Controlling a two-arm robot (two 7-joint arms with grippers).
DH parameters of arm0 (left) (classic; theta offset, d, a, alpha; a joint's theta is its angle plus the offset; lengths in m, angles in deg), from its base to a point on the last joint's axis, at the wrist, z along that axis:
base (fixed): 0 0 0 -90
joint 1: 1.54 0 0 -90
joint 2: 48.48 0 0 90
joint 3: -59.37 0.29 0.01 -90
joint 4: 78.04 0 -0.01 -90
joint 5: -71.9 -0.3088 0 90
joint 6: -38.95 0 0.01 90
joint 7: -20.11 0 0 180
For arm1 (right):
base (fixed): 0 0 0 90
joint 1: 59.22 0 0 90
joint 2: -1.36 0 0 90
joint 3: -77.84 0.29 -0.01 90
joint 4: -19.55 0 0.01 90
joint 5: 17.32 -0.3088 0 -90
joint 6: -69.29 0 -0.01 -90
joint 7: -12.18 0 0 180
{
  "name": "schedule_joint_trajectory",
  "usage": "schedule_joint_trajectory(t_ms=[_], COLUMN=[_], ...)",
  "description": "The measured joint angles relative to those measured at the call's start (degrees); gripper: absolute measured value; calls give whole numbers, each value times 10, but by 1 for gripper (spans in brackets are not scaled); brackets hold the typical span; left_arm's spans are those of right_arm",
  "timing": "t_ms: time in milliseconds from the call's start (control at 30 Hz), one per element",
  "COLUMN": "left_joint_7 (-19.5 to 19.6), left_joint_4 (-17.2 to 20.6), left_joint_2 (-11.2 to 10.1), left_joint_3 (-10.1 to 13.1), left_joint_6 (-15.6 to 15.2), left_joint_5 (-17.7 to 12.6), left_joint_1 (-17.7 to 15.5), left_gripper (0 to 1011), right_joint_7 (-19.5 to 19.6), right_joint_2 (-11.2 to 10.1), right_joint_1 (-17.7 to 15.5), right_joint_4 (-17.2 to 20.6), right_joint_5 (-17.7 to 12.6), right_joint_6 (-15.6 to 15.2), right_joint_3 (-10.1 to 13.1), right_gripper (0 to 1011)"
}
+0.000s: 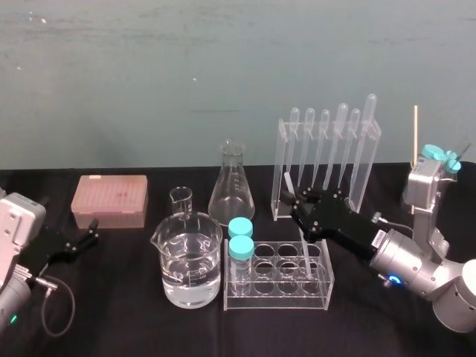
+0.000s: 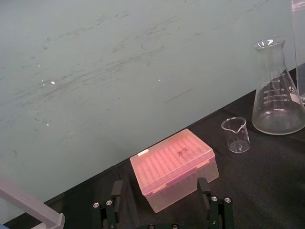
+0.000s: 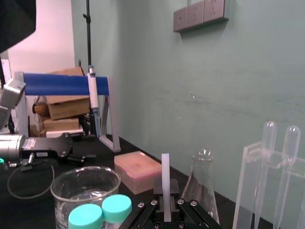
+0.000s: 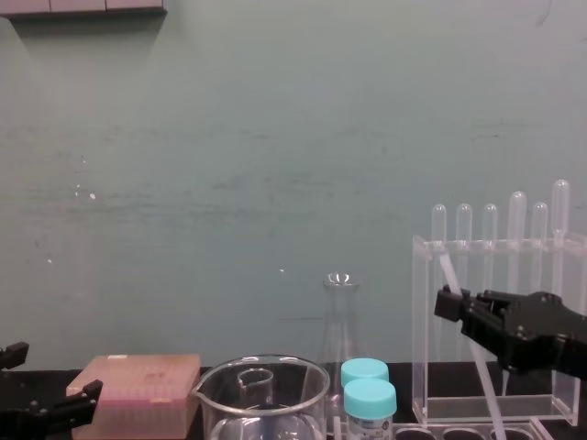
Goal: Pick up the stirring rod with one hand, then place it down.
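While the worktop (image 1: 111, 297) carries glassware, the right gripper (image 1: 299, 210) hovers toward its right edge above the tube rack (image 1: 279, 301), fingers clamped on the rod (image 3: 165, 171), which tilts with its lower end down in the rack. The left gripper (image 1: 91, 230) sits at the left edge, fingers wide.
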Motion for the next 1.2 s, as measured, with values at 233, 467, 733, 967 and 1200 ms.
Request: schedule_joint_trajectory(t_ms=[233, 467, 733, 967, 1200], left_joint_7=[0, 0, 0, 0, 0], left_joint_4=[0, 0, 0, 0, 0], left_joint_2=[0, 0, 0, 0, 0], left_joint_3=[0, 0, 0, 0, 0], left_joint_6=[0, 0, 0, 0, 0], left_joint_5=[0, 0, 0, 0, 0], left_joint_1=[0, 0, 0, 0, 0], left_gripper=[1000, 1000, 1000, 1000, 1000], right_joint_7=[5, 5, 5, 5, 5], right_joint_2=[0, 0, 0, 0, 0], right_joint_1=[1, 1, 0, 0, 0], right_joint_4=[-2, -1, 0, 0, 0], right_joint_5=[4, 3, 3, 2, 2], right_joint_6=[-4, -3, -2, -2, -2], right_joint_3=[-1, -1, 0, 0, 0], right_gripper=[67, 67, 137, 340, 567])
